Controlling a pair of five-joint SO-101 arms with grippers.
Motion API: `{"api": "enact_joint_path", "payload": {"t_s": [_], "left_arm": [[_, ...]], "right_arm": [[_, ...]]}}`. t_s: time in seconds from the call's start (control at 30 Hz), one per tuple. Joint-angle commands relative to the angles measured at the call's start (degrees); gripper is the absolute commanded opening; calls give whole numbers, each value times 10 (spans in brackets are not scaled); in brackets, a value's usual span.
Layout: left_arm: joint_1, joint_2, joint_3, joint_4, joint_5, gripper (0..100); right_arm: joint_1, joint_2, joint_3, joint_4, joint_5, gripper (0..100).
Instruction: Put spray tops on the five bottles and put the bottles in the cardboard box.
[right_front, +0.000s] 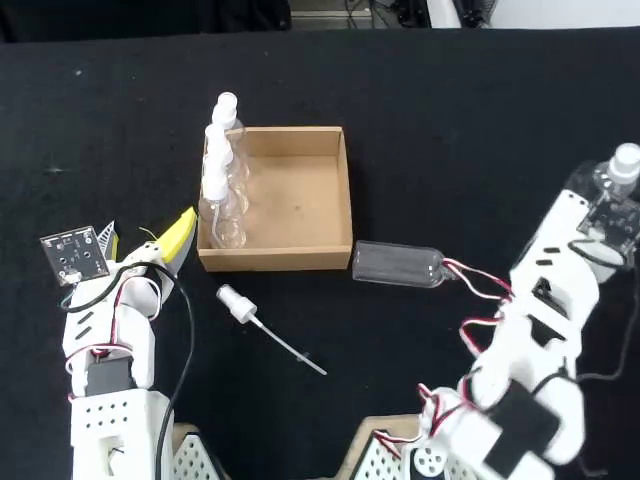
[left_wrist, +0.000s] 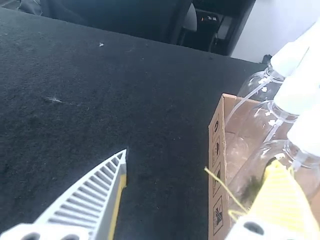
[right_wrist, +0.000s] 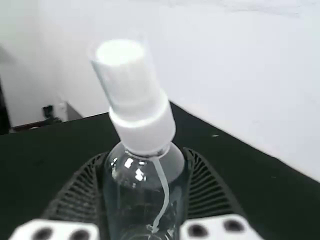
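- Right gripper (right_wrist: 145, 167) closed around the clear body of the held bottle (right_wrist: 142, 210), jaws pressed to both its sides, fitted spray top (right_wrist: 134, 95) uppermost and tilted a little.
- Held up over the right side of the table (right_front: 450, 120), well apart from the cardboard box (right_front: 275, 262). Box off to the left of that gripper.
- Calls, by the look of it, for a leftward carry and a lowering into the box's bare right half, bottle upright.
- Three capped bottles (right_front: 222, 190) upright and close together along the box's left wall.
- Uncapped bottle (right_front: 398, 265) on its side, just beside the box's near right corner. Long axis across the table, seemingly tapering toward the right arm, and nearer that arm than the other.
- Loose spray top (right_front: 238, 303) flat on the table just in front of the box, dip tube (right_front: 290, 350) trailing toward the near edge, nearer the left gripper (right_front: 151, 222).
- Left gripper open and holding nothing, yellow finger close by the box's near left corner, white finger well out from it.
- Adds up, as things lie, to three boxed, one capped in the grip and one left to cap.
- Possible snag: lying bottle near the likely path into the box, so a high approach safer than a low sweep.
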Motion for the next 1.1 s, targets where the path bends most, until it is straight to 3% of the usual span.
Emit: {"api": "enact_joint_path", "payload": {"t_s": [0.0,0.43,0.73,0.8,0.97,1.07], "left_arm": [[7,-8,9,-13,-5,374],[3,-8,9,-13,-5,374],[-58,-8,-3,-13,0,373],[-71,-8,-5,-13,0,339],[-79,-8,-6,-13,0,148],[-77,-8,-2,-22,-4,122]], "right_arm": [[-67,-85,-16,76,-1,11],[-330,-134,-73,213,-3,11],[-415,-38,-198,288,-4,11],[-426,-9,-219,287,-4,11],[-433,43,-263,289,-4,11],[-441,54,-282,290,-19,11]]}}
